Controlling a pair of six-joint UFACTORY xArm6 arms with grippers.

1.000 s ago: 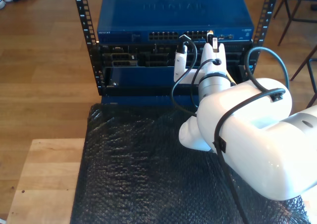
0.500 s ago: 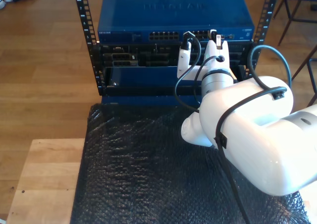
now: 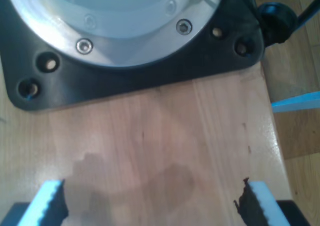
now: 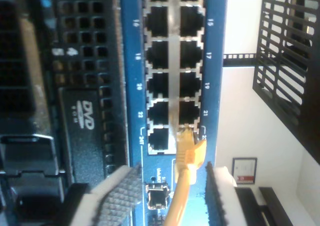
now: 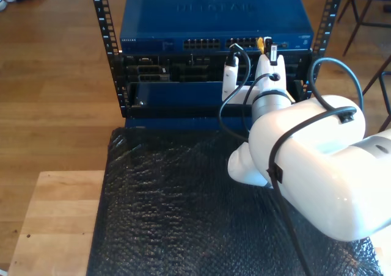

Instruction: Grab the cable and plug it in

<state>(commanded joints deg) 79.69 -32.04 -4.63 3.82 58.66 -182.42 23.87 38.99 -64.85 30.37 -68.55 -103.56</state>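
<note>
My second gripper (image 4: 170, 191) pinches the cable (image 4: 186, 156) between its fingers (image 4: 122, 193), plug aligned at the switch (image 4: 132, 86) port; my first gripper (image 3: 150, 201) gapes empty.

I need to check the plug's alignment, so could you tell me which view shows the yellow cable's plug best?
The second wrist view: the cable's plug sits at a switch port, between my second gripper's fingers. The exterior view gives a tiny yellow speck.

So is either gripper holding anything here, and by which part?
My second gripper has the yellow cable between its fingers just behind the plug, but contact cannot be told. My first gripper is open over bare wood, holding nothing.
</note>
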